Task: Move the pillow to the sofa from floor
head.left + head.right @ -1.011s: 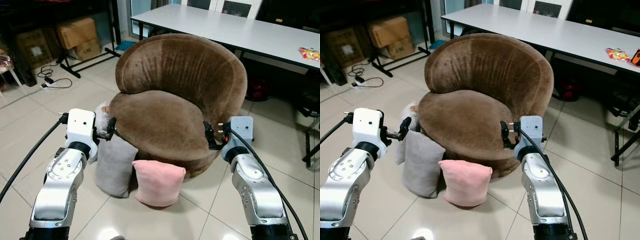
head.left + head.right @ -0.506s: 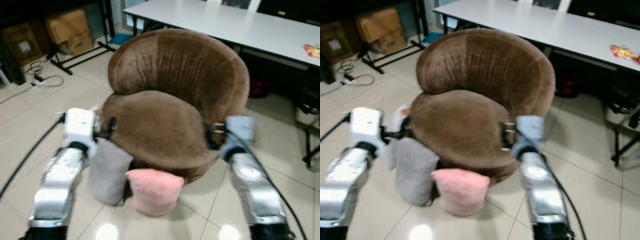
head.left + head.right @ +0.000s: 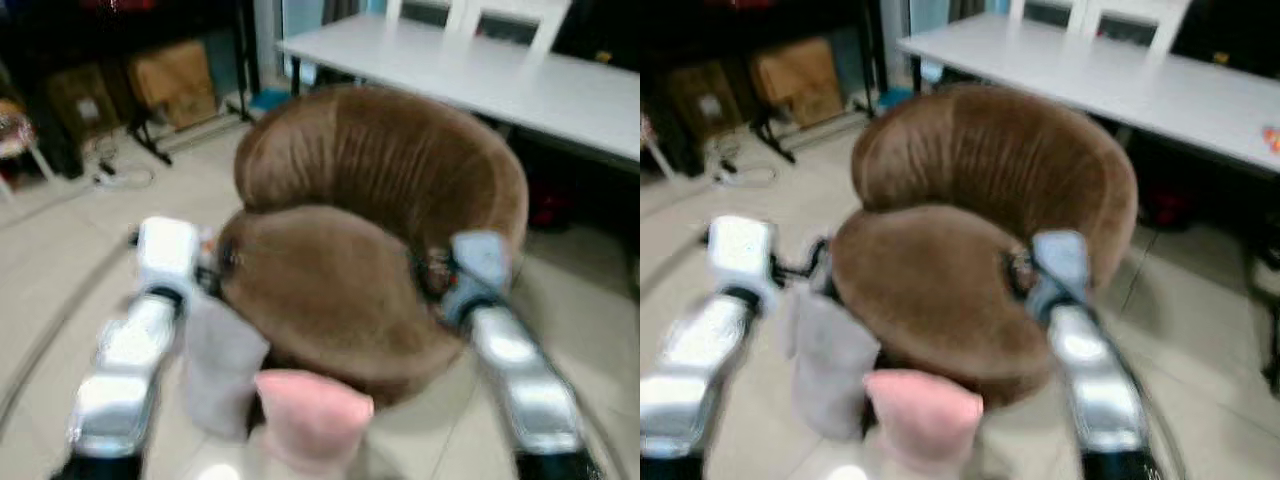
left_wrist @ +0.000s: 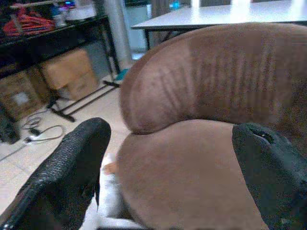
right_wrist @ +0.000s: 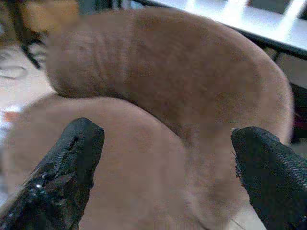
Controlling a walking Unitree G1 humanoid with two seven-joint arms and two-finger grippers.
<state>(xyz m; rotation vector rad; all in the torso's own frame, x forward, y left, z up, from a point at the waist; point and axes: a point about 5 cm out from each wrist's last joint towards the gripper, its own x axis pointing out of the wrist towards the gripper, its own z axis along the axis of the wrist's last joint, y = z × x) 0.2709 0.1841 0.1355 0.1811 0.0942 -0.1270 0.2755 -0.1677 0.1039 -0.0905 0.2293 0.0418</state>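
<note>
A long white table (image 3: 520, 80) stands behind the round brown velvet sofa chair (image 3: 370, 250). A grey fabric pillow (image 3: 220, 365) stands upright on the pale tiled floor (image 3: 60, 240), long axis vertical, leaning on the sofa's front. Just beside it a pink plush pillow (image 3: 312, 415) sits upright on the floor. The left gripper (image 4: 168, 158) and right gripper (image 5: 163, 158) hover at the seat's sides, fingers spread wide apart, empty.

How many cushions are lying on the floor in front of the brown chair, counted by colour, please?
Pink square fabric pillow: 1
Grey upright fabric pillow: 1
Total: 2
Both lean against the front of the brown plush round sofa chair, the pink one beside the grey one. Something pale sits behind the grey pillow, too blurred to count.
</note>
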